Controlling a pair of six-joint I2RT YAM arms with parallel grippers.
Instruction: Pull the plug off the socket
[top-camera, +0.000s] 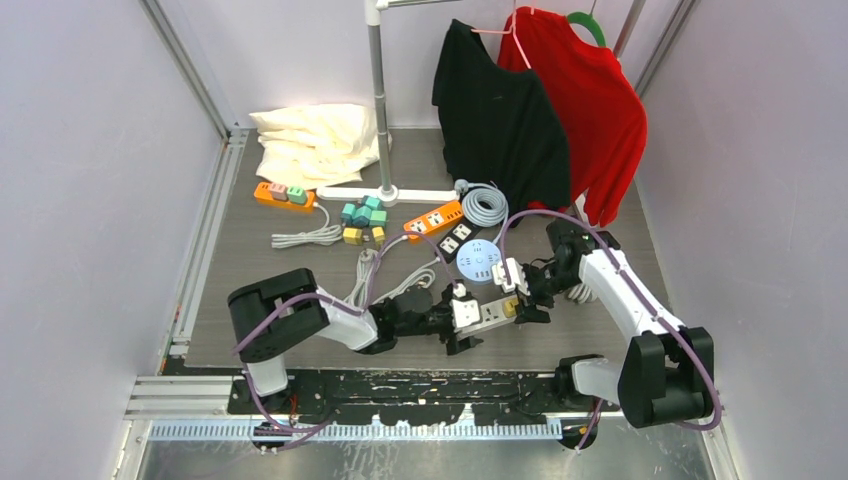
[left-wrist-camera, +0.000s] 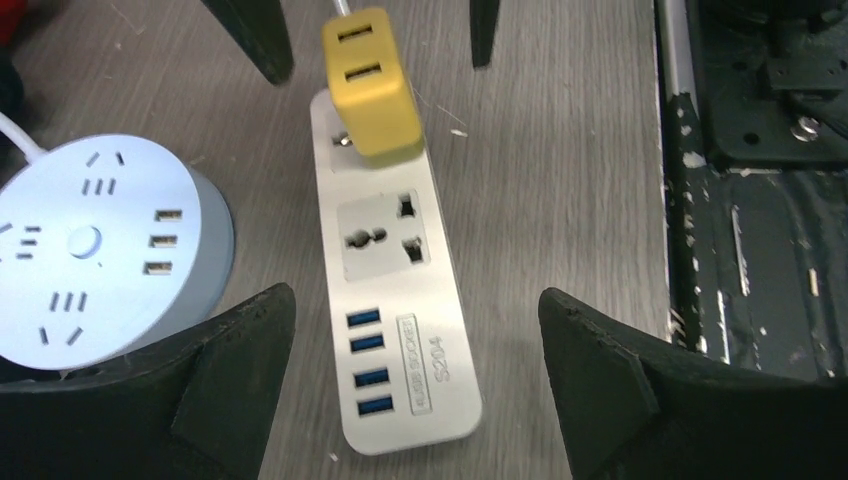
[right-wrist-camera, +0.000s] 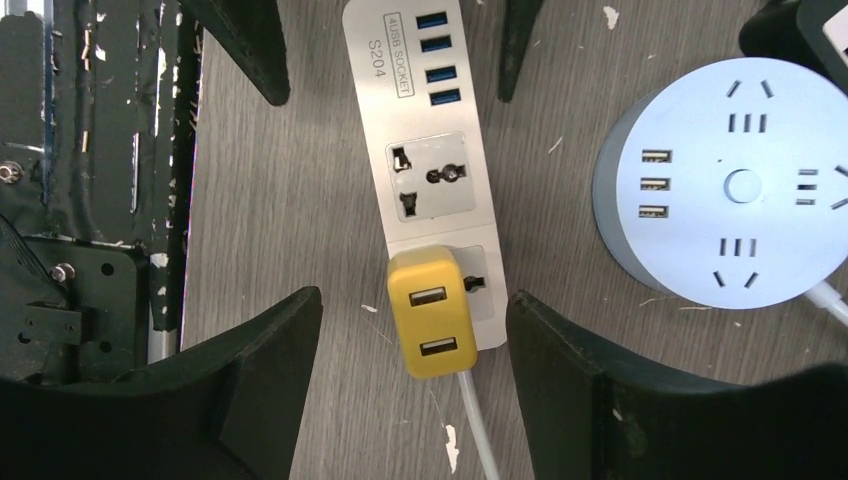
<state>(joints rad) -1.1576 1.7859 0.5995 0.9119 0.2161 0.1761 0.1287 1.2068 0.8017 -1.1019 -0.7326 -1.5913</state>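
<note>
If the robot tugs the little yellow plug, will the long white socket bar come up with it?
Probably: the slim silvery-white socket bar looks light and lies loose on the grey table, so it may lift or slide. The blocky yellow plug looks stiff and smooth-sided, so a grip might slip. The thin white cable would likely just flop.

I cannot see the pins of the yellow plug (left-wrist-camera: 368, 88) in any view. Its body covers the end outlet of the white power strip (left-wrist-camera: 400, 300), so I cannot tell how deep it sits. On the left wrist camera, the round socket hub (left-wrist-camera: 90, 250) runs off the left edge and its near side is hidden behind a black finger (left-wrist-camera: 215, 400). On the right wrist camera, a white cord (right-wrist-camera: 478, 430) leaves the bottom edge. From overhead, plug and strip are too small to judge.
</note>
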